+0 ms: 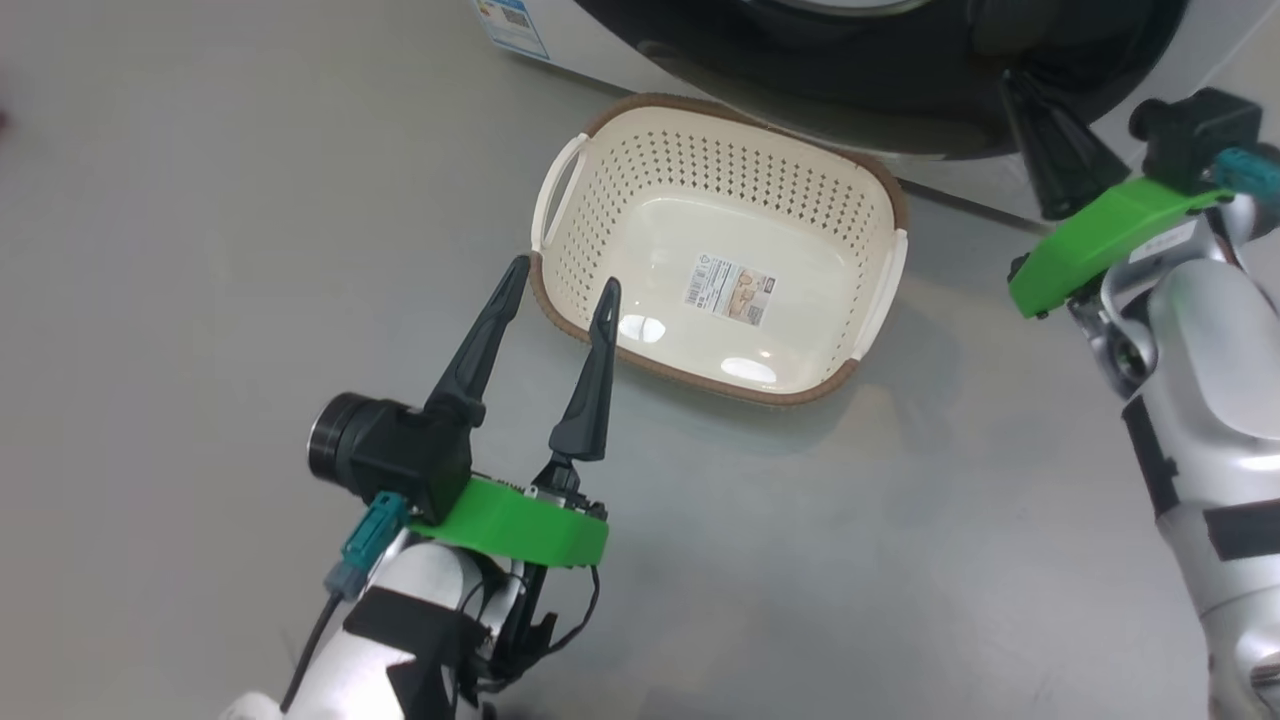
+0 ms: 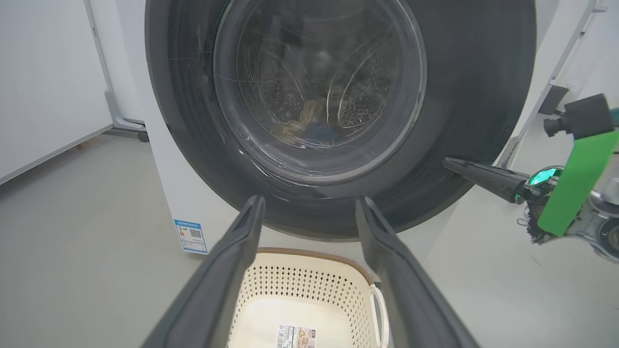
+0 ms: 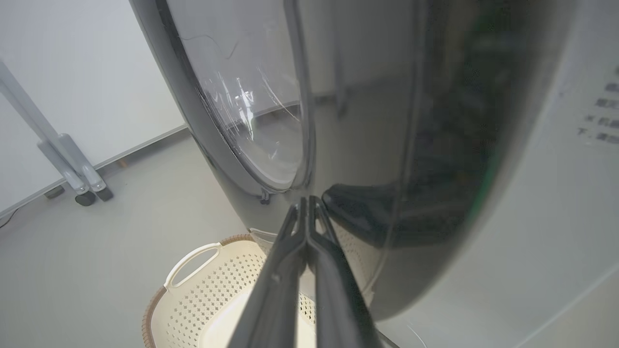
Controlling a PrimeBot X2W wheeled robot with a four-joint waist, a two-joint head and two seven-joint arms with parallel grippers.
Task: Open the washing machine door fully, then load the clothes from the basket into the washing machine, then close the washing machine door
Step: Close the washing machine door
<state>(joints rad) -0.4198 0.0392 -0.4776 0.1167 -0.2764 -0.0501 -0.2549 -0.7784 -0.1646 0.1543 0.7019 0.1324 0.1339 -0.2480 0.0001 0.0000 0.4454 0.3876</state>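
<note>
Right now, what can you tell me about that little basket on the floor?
The basket is cream-white plastic, a rounded rectangle with perforated walls, a brown rim band and two white side handles. Its smooth, glossy bottom carries a label sticker and holds nothing. It stands upright on the grey floor, just before the washing machine. The left end effector, open, hangs by its near corner; contact cannot be told.

I count one washer point(image 2: 164, 193), one door point(image 2: 459, 96), one basket point(image 1: 700, 150) with two handles point(image 1: 558, 190) and one label point(image 1: 728, 288), and one blue sticker point(image 2: 191, 236) on the washer. Two grippers, left gripper point(image 1: 565, 275) and right gripper point(image 3: 306, 203), two fingers point(image 1: 480, 340) each. Clothes point(image 2: 309, 123) behind the door: I can't count them.
</note>
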